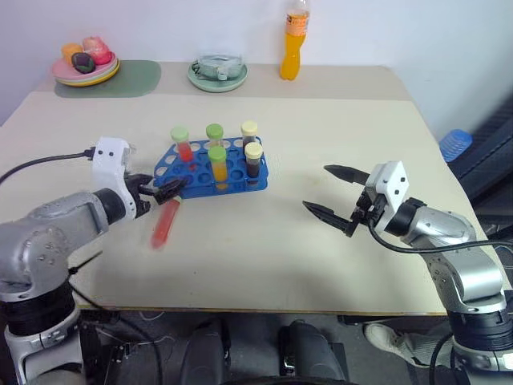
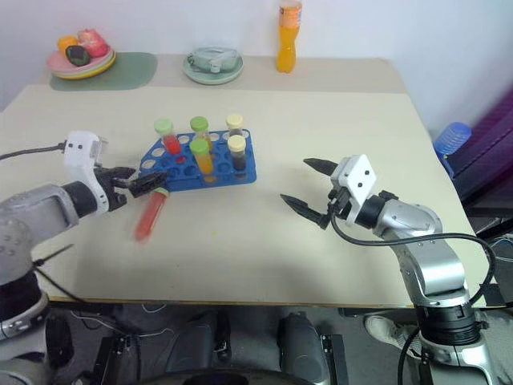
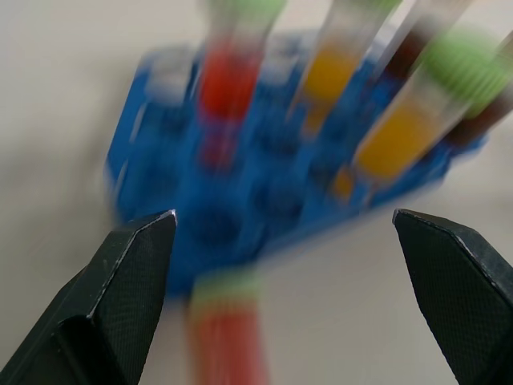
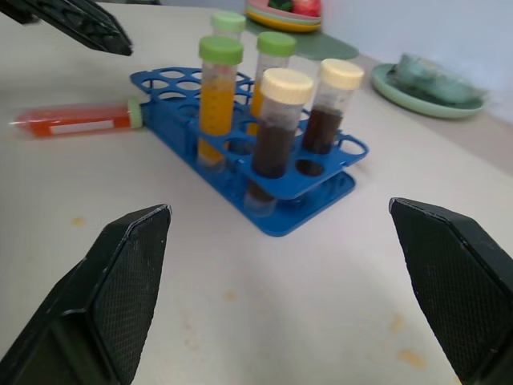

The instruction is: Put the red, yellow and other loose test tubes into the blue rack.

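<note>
left gripper [image 1: 166,189] wide open and empty beside the blue rack [image 1: 210,170], loose red tube [image 1: 165,224] flat on the table just beneath, long axis toward the rack, far nearer than the right gripper [image 1: 335,192].

Beige table [image 1: 337,160] set against a plain white wall [image 1: 160,28], dark floor [image 1: 240,353] glimpsed below its front edge.

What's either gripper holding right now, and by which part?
Nothing. The left gripper is open, with the red tube lying loose on the table beside the blue rack. The right gripper is open and empty too.
</note>
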`<state>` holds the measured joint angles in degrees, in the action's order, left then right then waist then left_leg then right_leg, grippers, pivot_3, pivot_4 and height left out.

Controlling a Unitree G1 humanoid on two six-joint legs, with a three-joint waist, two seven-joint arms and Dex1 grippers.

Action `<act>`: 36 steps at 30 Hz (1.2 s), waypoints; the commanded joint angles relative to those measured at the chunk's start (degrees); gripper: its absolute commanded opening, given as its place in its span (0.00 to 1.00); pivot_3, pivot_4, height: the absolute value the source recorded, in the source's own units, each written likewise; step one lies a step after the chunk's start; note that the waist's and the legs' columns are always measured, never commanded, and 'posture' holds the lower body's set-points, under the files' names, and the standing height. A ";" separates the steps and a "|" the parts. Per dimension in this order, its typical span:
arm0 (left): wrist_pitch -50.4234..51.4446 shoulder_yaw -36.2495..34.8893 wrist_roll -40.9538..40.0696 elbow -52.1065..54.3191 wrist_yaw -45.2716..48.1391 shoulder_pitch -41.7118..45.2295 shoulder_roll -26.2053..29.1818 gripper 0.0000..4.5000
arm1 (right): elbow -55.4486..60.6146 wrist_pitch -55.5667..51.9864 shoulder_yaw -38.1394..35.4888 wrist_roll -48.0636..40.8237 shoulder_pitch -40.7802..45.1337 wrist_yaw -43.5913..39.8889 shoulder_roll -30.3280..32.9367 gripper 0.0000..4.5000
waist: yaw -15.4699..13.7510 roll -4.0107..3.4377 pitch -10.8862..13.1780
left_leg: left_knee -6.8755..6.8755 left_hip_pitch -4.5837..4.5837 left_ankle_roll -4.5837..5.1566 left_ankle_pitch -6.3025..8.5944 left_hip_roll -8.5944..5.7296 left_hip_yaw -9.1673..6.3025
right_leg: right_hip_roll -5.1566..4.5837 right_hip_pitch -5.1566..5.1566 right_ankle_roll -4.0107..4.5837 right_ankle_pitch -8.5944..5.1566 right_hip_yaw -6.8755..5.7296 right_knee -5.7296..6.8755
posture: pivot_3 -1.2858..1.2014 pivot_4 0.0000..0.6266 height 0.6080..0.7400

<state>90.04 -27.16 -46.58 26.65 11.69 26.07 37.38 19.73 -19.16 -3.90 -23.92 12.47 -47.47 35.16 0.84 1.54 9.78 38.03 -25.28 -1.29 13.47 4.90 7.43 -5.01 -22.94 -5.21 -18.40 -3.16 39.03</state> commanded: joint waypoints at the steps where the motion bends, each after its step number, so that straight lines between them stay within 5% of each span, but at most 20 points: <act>1: 2.46 1.88 -15.48 -6.06 -7.88 0.15 9.02 0.98 | -0.08 1.46 0.19 -0.82 0.01 -1.27 -0.30 1.00 | 0.28 0.00 0.00 | -0.02 0.02 -0.01 -0.01 0.01 0.00 | 0.00 -0.01 0.00 0.00 0.02 0.02 | 0.52 0.24 1.00; 7: 2.46 10.78 -34.43 -22.11 -29.24 8.67 15.49 0.98 | -0.91 2.43 0.45 -0.62 -0.89 -2.15 -0.68 1.00 | -0.41 0.01 0.00 | -0.03 0.04 -0.01 -0.01 -0.04 -0.04 | -0.10 0.05 0.01 0.00 0.02 -0.01 | 0.52 0.24 1.00; 14: 2.45 22.50 -47.19 -38.74 -48.30 20.58 14.38 0.98 | 0.32 2.24 -0.27 -0.71 -2.16 -1.30 -0.54 1.00 | -0.02 0.02 0.01 | -0.01 0.03 -0.02 -0.01 -0.06 -0.04 | -0.05 0.04 0.01 0.00 0.03 0.01 | 0.52 0.24 1.00; 20: -5.80 33.84 -65.82 -45.45 -63.58 24.12 15.24 0.98 | 2.25 1.50 -0.75 -0.86 -3.06 0.14 -0.33 1.00 | -0.11 0.02 0.01 | 0.00 0.04 -0.04 -0.02 -0.05 -0.04 | -0.08 0.02 0.01 0.00 0.07 0.03 | 0.52 0.24 1.00; 36: -7.60 34.75 -66.42 -54.06 -77.45 27.60 6.63 0.98 | 4.78 0.19 -1.35 -1.33 -4.02 2.47 0.11 1.00 | -0.16 0.02 0.01 | 0.01 0.03 -0.04 -0.02 -0.10 -0.01 | -0.04 0.03 0.00 0.00 0.05 0.00 | 0.52 0.24 1.00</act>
<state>82.22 8.68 -112.00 -27.48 -64.63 52.51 43.92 22.05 -19.06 -3.39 -23.94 8.45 -45.27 34.82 0.67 1.56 9.79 38.04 -25.25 -1.34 13.44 4.81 7.42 -5.05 -22.91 -5.20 -18.40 -3.10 39.03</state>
